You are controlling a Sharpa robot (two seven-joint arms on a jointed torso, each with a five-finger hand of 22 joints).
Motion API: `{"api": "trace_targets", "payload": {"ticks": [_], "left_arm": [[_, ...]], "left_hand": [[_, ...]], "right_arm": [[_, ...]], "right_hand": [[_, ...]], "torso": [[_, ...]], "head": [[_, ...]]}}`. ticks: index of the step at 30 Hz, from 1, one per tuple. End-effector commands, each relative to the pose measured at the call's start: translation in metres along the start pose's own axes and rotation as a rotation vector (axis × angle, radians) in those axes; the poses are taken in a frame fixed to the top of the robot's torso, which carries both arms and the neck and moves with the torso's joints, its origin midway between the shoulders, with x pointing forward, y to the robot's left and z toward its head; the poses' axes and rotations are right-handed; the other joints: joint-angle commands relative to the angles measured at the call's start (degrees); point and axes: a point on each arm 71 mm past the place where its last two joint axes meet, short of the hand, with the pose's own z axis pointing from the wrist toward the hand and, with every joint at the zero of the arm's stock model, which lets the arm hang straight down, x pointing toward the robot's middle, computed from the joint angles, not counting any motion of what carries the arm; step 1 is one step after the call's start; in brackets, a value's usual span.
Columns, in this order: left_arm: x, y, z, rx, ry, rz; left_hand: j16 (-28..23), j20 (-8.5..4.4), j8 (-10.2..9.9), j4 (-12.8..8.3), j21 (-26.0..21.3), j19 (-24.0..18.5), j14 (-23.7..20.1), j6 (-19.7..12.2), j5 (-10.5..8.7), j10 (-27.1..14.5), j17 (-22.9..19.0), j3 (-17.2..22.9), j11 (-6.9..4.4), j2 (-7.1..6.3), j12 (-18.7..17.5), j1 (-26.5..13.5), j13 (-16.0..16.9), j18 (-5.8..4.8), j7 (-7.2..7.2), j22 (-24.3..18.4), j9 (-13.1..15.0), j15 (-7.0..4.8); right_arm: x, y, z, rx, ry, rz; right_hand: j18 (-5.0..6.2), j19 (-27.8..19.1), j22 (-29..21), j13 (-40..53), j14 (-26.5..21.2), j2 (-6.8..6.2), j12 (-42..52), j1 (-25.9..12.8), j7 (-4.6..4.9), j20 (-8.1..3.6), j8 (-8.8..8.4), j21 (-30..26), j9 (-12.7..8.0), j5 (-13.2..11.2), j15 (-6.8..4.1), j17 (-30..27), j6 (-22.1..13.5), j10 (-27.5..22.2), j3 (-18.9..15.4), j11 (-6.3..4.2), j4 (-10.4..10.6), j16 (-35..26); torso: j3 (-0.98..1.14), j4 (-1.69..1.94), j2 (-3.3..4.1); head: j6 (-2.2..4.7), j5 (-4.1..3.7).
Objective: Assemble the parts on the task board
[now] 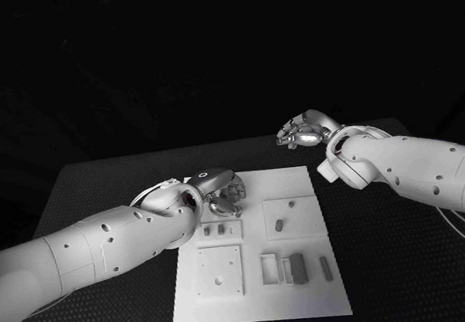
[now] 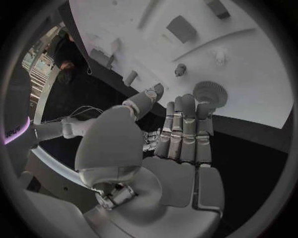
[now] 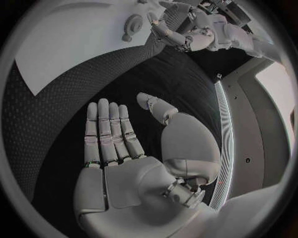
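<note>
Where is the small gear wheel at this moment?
In the left wrist view the gear wheel lies on the task board near its edge, just beyond the fingertips of the left hand, which holds nothing.

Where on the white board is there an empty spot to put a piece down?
The far right stretch of the task board is bare, bordered by the board's far edge and the small peg. The left hand crowds the far left corner, over the gear. The near half is crowded with slotted blocks. The right hand hangs off the board.

Black table (image 1: 100, 182); dark room behind it.
</note>
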Motion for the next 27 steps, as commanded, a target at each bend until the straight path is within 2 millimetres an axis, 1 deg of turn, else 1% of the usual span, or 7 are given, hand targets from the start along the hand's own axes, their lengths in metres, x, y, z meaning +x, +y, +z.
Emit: {"api": "trace_targets", "payload": {"ticks": [1, 6, 9, 12, 16, 23, 27], "left_arm": [[0.004, -0.001, 0.002, 0.013, 0.045, 0.012], [0.006, 0.001, 0.004, 0.006, 0.064, 0.02], [0.009, 0.001, 0.004, 0.003, 0.077, 0.019], [0.013, 0.001, 0.005, 0.003, 0.088, 0.023], [0.017, 0.003, 0.006, -0.005, 0.09, 0.021], [0.022, 0.007, 0.005, -0.019, 0.086, 0.032], [0.022, 0.009, 0.004, -0.024, 0.089, 0.032]], "left_hand": [[0.0, -1.68, -0.2, 0.0, -0.4, 0.3, 0.4, 0.0, -0.08, 0.2, 0.1, -0.2, 0.12, 0.48, -0.2, -0.3, -0.1, 0.67, 0.19, 0.3, 0.0, 0.14], [0.0, -1.68, -0.2, 0.0, -0.4, 0.3, 0.4, 0.0, -0.08, 0.2, 0.1, -0.2, 0.12, 0.48, -0.2, -0.3, -0.1, 0.67, 0.19, 0.3, -0.1, 0.14], [0.8, -1.7, -0.2, 0.3, -0.1, 0.7, 1.1, 0.1, 0.04, 0.3, 0.6, -1.3, 0.18, 0.98, -0.7, -1.2, -0.2, 0.79, -0.02, 0.6, 0.0, 0.09], [1.3, -1.71, -0.2, -0.2, -0.1, 0.7, 0.9, 0.3, 0.07, 0.8, 1.0, -3.0, 0.12, 1.91, -1.5, -1.6, -0.4, 1.02, -0.21, 0.9, -0.1, 0.05], [1.5, -1.71, -0.2, -0.4, -0.1, 0.8, 0.9, 0.5, 0.12, 1.1, 1.2, -3.3, 0.08, 2.28, -1.8, -1.5, -0.5, 1.07, -0.24, 0.9, -0.2, 0.02], [1.9, -1.81, -0.1, -0.9, -0.1, 1.2, 1.2, 1.0, 0.16, 1.8, 1.6, -3.4, 0.0, 3.05, -2.4, -0.8, -0.6, 1.25, 0.0, 1.0, -0.3, -0.1], [2.2, -1.86, -0.1, -1.1, 0.0, 1.5, 1.4, 1.2, 0.17, 2.2, 1.8, -3.5, -0.06, 3.24, -2.6, -0.7, -0.6, 1.3, 0.05, 1.1, -0.3, -0.17]], "right_arm": [[0.001, 0.001, 0.0, -0.011, 0.007, -0.003], [0.001, 0.001, 0.001, -0.012, 0.008, -0.003], [0.001, 0.001, 0.001, -0.012, 0.009, -0.003], [0.002, 0.001, 0.001, -0.013, 0.01, -0.003], [0.002, 0.002, 0.001, -0.013, 0.011, -0.003], [0.002, 0.002, 0.0, -0.014, 0.011, -0.002], [0.002, 0.002, 0.0, -0.013, 0.011, -0.002]], "right_hand": [[0.39, 0.4, 0.1, -0.1, -0.4, 0.06, 0.3, -0.2, 0.05, -0.18, 0.02, -0.3, -0.1, 0.3, 0.06, -0.1, -0.5, -0.4, 0.0, 0.13, 0.2, -0.3], [0.39, 0.4, 0.1, -0.1, -0.4, 0.06, 0.3, -0.2, 0.05, -0.18, 0.02, -0.3, -0.1, 0.3, 0.06, -0.1, -0.5, -0.4, 0.0, 0.13, 0.2, -0.3], [0.37, 0.3, 0.1, -0.2, -0.6, 0.1, 0.2, -0.1, 0.11, -0.17, -0.09, -0.5, -0.1, 0.3, 0.13, -0.2, -0.7, -0.6, 0.1, 0.19, 0.1, -0.4], [0.3, 0.0, 0.0, -0.4, -0.9, 0.13, -0.1, -0.2, 0.23, -0.12, -0.26, -0.9, -0.2, 0.3, 0.29, -0.3, -1.0, -0.9, 0.1, 0.33, 0.0, -0.7], [0.21, -0.4, -0.1, -0.9, -1.4, 0.15, -0.6, -0.2, 0.37, -0.01, -0.41, -1.7, -0.4, 0.3, 0.51, -0.7, -1.3, -1.4, 0.3, 0.6, 0.0, -1.3], [0.21, -0.5, -0.1, -1.0, -1.4, 0.19, -0.7, -0.2, 0.39, 0.01, -0.41, -1.8, -0.4, 0.3, 0.55, -0.8, -1.4, -1.4, 0.4, 0.63, 0.0, -1.5], [0.21, -0.5, -0.1, -1.1, -1.4, 0.2, -0.7, -0.2, 0.4, 0.01, -0.41, -1.9, -0.4, 0.3, 0.56, -0.8, -1.4, -1.3, 0.4, 0.64, 0.0, -1.5]], "torso": [[-0.02, -0.11, 0.05], [-0.01, -0.05, 0.04], [0.01, 0.0, 0.0], [0.04, 0.02, -0.01], [0.03, 0.03, -0.02], [0.09, -0.11, 0.11], [0.07, -0.04, 0.05]], "head": [[-0.07, -0.04], [-0.2, -0.15], [-0.31, -0.19], [-0.34, -0.21], [-0.36, -0.28], [-0.4, -0.27], [-0.49, -0.41]]}}
